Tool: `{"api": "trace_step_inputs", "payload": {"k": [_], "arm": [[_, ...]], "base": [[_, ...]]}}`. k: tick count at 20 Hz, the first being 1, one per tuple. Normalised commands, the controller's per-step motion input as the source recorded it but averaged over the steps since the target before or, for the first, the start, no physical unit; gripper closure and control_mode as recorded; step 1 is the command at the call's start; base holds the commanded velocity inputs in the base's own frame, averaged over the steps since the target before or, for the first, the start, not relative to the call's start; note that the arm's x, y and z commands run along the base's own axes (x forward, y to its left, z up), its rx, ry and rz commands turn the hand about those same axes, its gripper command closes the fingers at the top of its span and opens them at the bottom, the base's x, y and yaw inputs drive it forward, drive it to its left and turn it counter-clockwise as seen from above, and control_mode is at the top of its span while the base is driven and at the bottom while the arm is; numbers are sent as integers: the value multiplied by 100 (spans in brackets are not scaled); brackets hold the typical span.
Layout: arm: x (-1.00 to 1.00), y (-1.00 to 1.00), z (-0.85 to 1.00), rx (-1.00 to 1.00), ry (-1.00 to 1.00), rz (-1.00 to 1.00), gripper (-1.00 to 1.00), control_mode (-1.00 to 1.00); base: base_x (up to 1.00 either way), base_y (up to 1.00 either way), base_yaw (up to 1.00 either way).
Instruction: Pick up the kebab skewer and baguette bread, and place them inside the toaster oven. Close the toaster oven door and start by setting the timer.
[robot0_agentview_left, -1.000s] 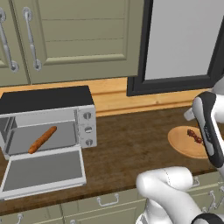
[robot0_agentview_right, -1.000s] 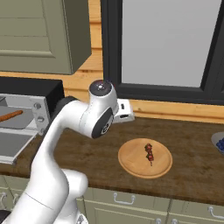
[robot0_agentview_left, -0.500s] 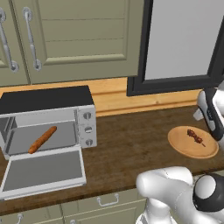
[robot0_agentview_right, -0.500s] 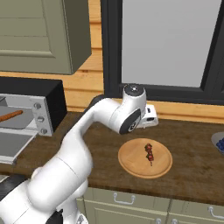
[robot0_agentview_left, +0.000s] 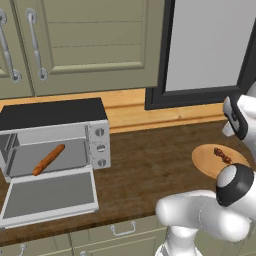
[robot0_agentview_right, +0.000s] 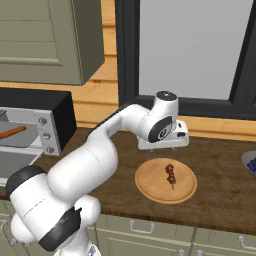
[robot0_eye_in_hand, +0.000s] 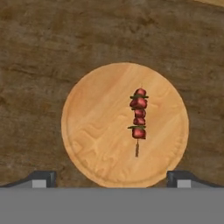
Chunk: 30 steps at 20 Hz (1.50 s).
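The dark wood counter carries everything here. At its left end stands the toaster oven, silver with a black top and 3 knobs in a column on its right side. The toaster oven door is folded down flat toward the counter's front edge, and the baguette bread lies slantwise inside the open cavity. Toward the counter's right end, near the front edge, sits a round wooden plate. The kebab skewer lies on the plate, a little off its centre, its bare stick end pointing toward the camera in the hand view. The gripper hangs above the plate with its 2 fingers spread wide apart, holding nothing.
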Motion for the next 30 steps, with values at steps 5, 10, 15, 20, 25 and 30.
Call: {"api": "trace_step_inputs", "payload": {"k": [5, 10, 15, 20, 25, 30], "arm": [[6, -11, -42, 0, 1, 0, -100, -100], [13, -1, -45, 0, 1, 0, -100, -100], [8, -1, -25, 0, 3, 0, -100, -100], [9, -3, -17, 0, 2, 0, -100, -100], [45, -21, -46, 0, 0, 0, -100, -100], [41, -34, -60, 3, 0, 0, -100, -100]], "base": [[0, 0, 0], [0, 0, 0], [0, 0, 0], [0, 0, 0], [0, 0, 0], [0, 0, 0]]}}
